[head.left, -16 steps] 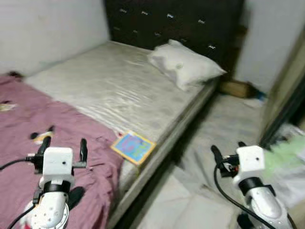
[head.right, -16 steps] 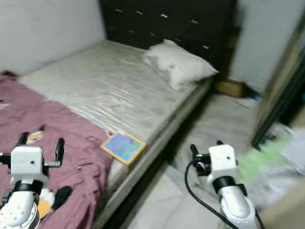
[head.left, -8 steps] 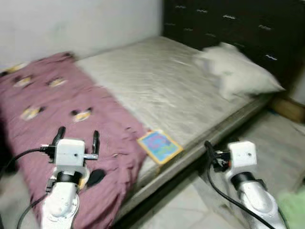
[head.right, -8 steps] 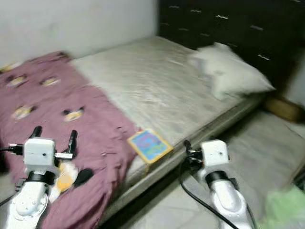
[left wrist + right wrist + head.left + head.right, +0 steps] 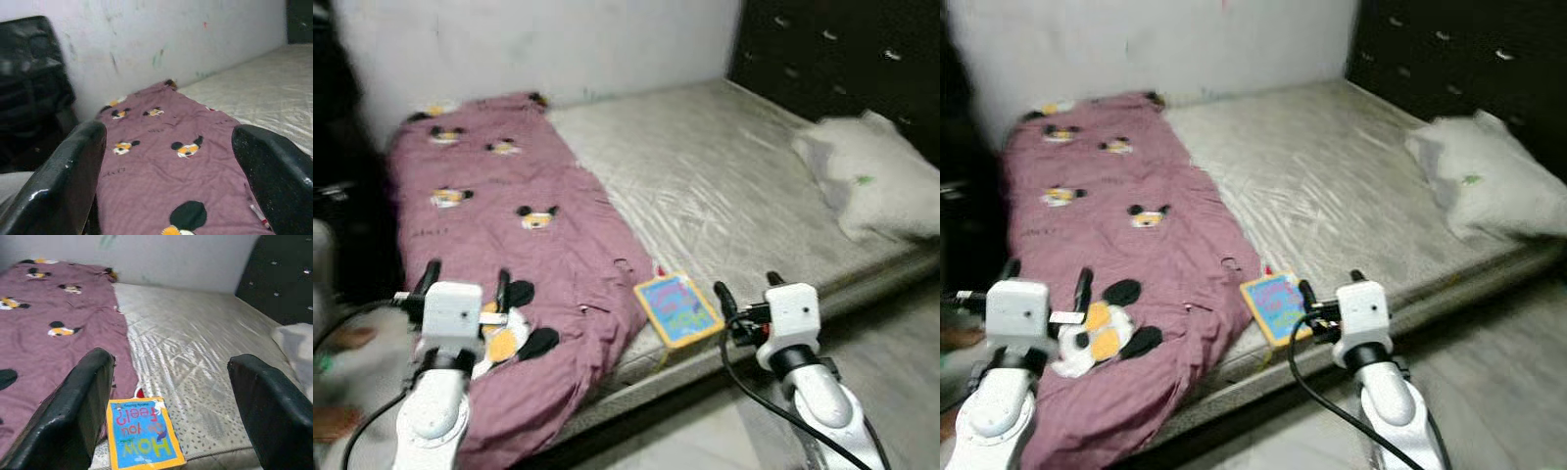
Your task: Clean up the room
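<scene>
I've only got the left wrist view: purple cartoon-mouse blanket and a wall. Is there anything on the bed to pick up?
Observer: Yes, a small yellow-bordered blue picture book lies at the mattress's near edge, beside the purple cartoon-mouse blanket.
Operator: Which end effector is closer to it?
Observer: The right end effector, open, points at the book from just off the bed edge.
Operator: Anything else up there?
Observer: A white pillow rests at the head end, by the dark tufted headboard.
Operator: And my left end effector?
Observer: The left end effector is open, raised above the blanket's near end.
</scene>
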Robot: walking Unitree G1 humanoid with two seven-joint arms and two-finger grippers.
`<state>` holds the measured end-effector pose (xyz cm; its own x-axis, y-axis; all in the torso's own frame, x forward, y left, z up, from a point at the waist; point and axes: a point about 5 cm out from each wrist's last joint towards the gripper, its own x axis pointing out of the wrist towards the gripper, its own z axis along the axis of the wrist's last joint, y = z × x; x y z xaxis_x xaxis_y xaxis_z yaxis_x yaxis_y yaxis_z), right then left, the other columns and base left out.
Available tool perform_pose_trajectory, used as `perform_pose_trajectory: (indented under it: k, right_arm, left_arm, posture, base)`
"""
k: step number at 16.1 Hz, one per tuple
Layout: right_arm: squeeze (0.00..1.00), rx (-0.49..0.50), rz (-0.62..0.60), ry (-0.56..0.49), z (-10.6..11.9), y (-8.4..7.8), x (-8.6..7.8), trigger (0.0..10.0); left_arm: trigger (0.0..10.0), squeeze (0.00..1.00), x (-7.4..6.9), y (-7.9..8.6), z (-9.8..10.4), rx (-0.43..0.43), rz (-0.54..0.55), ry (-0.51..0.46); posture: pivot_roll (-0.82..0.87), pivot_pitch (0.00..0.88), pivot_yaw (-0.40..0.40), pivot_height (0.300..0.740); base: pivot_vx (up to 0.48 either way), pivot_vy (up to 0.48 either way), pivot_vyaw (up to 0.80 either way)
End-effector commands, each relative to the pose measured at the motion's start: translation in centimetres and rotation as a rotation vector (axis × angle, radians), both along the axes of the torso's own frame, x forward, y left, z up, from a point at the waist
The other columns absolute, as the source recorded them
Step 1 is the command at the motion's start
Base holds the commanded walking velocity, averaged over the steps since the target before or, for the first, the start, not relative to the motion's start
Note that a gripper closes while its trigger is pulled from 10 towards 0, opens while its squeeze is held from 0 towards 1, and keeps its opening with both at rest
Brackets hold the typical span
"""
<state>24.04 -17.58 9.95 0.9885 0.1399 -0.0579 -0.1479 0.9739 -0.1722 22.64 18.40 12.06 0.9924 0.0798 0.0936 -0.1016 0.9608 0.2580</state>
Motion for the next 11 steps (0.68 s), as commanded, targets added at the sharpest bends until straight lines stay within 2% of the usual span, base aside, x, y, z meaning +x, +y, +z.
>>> perform_pose_trajectory:
  k: [1,11]
  right_arm:
    - [0.0,-0.003,-0.013,-0.006,0.1,-0.32,0.14,10.0]
    - [0.0,0.01,-0.01,-0.014,0.04,-0.13,0.28,10.0]
  left_arm:
    - [10.0,0.0,-0.05,-0.05,0.05,0.004,-0.013,0.0]
    - [10.0,0.0,0.36,-0.21,0.01,0.001,-0.032,0.001]
  posture:
    - [-0.11,0.0,-0.015,0.74]
    - [-0.11,0.0,-0.009,0.74]
  base:
    - [0.0,0.0,0.77]
    - [0.0,0.0,0.76]
